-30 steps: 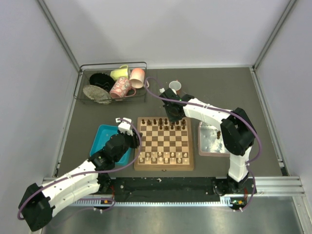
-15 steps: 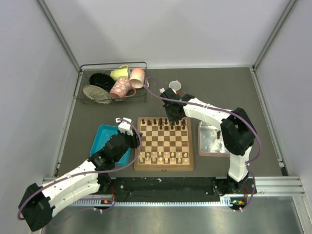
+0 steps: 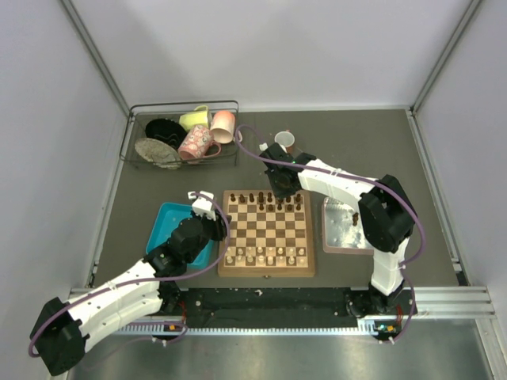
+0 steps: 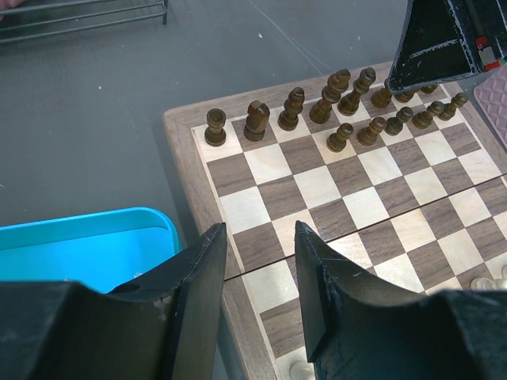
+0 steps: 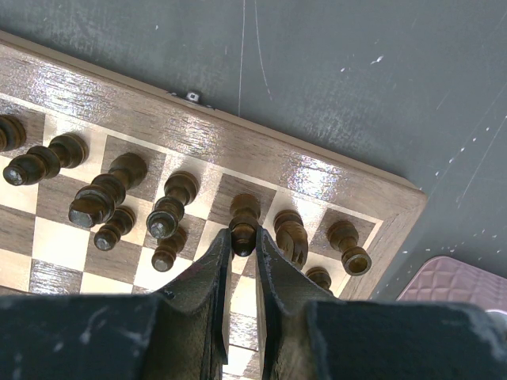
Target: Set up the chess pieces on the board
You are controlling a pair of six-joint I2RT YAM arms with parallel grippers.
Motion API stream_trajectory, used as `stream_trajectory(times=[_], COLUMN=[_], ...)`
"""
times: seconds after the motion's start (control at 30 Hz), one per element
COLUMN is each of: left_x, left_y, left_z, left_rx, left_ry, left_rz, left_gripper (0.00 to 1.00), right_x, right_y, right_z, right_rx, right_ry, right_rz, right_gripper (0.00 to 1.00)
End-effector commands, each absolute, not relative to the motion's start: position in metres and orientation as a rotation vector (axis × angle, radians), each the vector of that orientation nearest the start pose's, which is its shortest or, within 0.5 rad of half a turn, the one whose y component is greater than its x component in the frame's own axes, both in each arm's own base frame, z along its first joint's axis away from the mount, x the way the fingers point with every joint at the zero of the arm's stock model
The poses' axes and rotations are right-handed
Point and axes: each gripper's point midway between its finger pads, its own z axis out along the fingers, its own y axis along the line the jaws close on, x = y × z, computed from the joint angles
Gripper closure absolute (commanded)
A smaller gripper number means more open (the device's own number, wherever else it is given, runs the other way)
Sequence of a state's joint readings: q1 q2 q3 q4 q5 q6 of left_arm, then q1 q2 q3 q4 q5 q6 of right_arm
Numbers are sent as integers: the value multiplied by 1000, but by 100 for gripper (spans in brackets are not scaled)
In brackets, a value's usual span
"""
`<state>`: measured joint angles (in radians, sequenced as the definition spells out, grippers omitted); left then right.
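The board (image 3: 266, 271) lies in the middle of the table, with dark chess pieces (image 3: 264, 199) along its far rows and pale ones on the near rows. My right gripper (image 3: 279, 187) hangs over the far right part of the board. In the right wrist view the right gripper (image 5: 243, 237) is shut on the head of a dark piece (image 5: 245, 214) that stands upright on a dark back-row square, next to a knight (image 5: 291, 233). My left gripper (image 4: 257, 234) is open and empty above the board's left frame (image 4: 181, 150); it shows from above as the left gripper (image 3: 203, 205).
A blue tray (image 3: 168, 219) sits left of the board and a pinkish-grey tray (image 3: 341, 233) to its right. A wire rack (image 3: 182, 134) with cups and dishes stands at the back left. A small white cup (image 3: 284, 140) is behind the right arm.
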<state>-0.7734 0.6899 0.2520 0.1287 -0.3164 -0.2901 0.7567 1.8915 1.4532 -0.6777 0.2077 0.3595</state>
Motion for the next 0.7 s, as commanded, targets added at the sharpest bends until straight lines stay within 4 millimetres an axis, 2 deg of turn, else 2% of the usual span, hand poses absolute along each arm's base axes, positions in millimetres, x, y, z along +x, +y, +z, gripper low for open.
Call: stream_trajectory(times=[0.0,0.17,0.3,0.43,0.67], left_x=[237,237,237,237,237], left_y=[-170,-170,-170,-170,-170], left_z=[130,130,130,130,131], left_rx=[208,208,208,208,207], left_ry=[1826,1826,1826,1826,1824], left_rz=[-460,-460,-460,-460,-460], left_gripper=[55,55,55,55,55], right_x=[327,326,327,327,328], right_y=[278,280,279,281,284], right_z=[81,81,82,83,86], right_rx=[-452,-453,-452,-452,-454], right_ry=[2604,2603,2601,2600,2593], right_rz=[114,123,121,131,146], right_gripper=[96,91,82,77,75])
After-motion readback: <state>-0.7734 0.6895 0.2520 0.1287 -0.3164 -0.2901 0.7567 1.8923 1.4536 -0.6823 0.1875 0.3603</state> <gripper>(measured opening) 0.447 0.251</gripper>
